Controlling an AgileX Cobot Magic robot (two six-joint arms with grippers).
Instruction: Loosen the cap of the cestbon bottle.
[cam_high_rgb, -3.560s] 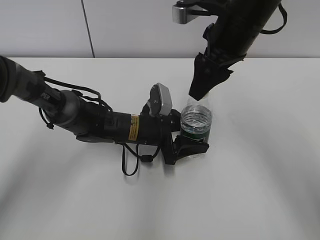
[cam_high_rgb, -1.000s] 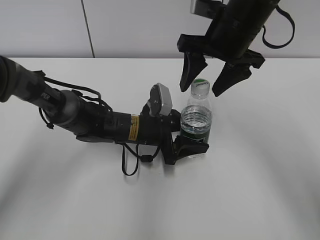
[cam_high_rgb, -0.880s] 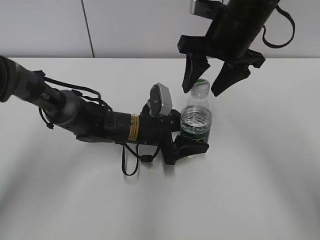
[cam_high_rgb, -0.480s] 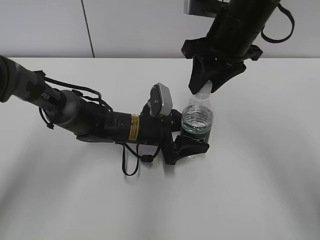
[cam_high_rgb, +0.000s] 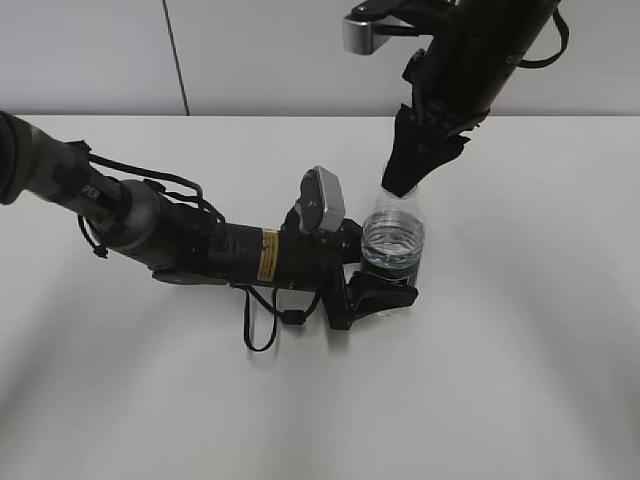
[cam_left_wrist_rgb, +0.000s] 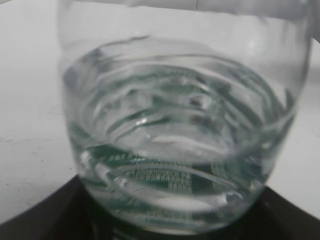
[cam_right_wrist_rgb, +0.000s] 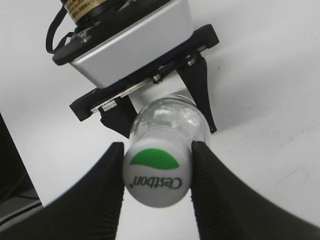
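Note:
The cestbon bottle (cam_high_rgb: 393, 240) stands upright on the white table, clear and ribbed, with a dark green label band low down. My left gripper (cam_high_rgb: 386, 272) lies low along the table, shut on the bottle's lower body. In the left wrist view the bottle (cam_left_wrist_rgb: 180, 125) fills the frame above a black finger (cam_left_wrist_rgb: 45, 215). My right gripper (cam_high_rgb: 408, 178) comes down from above and covers the bottle's top in the exterior view. Seen from the right wrist, the white cap (cam_right_wrist_rgb: 156, 175) with its green mark sits pinched between the two black fingers (cam_right_wrist_rgb: 212, 190).
The left arm's dark body and a loose cable loop (cam_high_rgb: 262, 325) lie on the table (cam_high_rgb: 500, 380) left of the bottle. A grey wall closes the back.
A second ago my right gripper's jaws stood open on either side of the cap. They have closed on it, and the wrist has turned since. The left arm and bottle have stayed put.

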